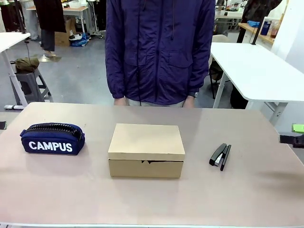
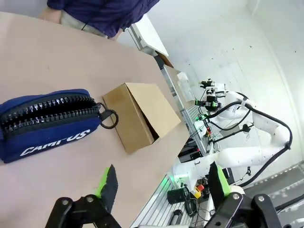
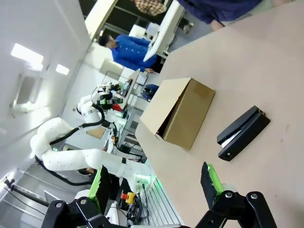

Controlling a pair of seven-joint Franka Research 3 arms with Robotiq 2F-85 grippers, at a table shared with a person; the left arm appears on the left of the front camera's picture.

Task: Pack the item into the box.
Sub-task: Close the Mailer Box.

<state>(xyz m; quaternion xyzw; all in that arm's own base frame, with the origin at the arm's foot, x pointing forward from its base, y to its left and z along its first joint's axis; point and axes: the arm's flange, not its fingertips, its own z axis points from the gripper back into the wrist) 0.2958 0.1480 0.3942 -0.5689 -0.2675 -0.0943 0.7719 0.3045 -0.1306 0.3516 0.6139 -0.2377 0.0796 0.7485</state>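
The pencil case and the stapler are in view. The box (image 1: pixel 146 149) is brown cardboard and stands shut in the middle of the table; it also appears as the box (image 2: pixel 142 114) and the box (image 3: pixel 178 111) in the wrist views. My left gripper (image 2: pixel 163 183) is open and holds nothing, hovering short of the pencil case and off to the box's side. My right gripper (image 3: pixel 156 183) is open and holds nothing too, well back from the box and the stapler. In the front view the right gripper (image 1: pixel 297 135) just shows at the right edge.
A navy "CAMPUS" pencil case (image 1: pixel 52 138) lies left of the box, unzipped. A black stapler (image 1: pixel 220 156) lies to the box's right (image 3: pixel 243 133). A person in a dark blue jacket (image 1: pixel 159 47) stands at the far edge.
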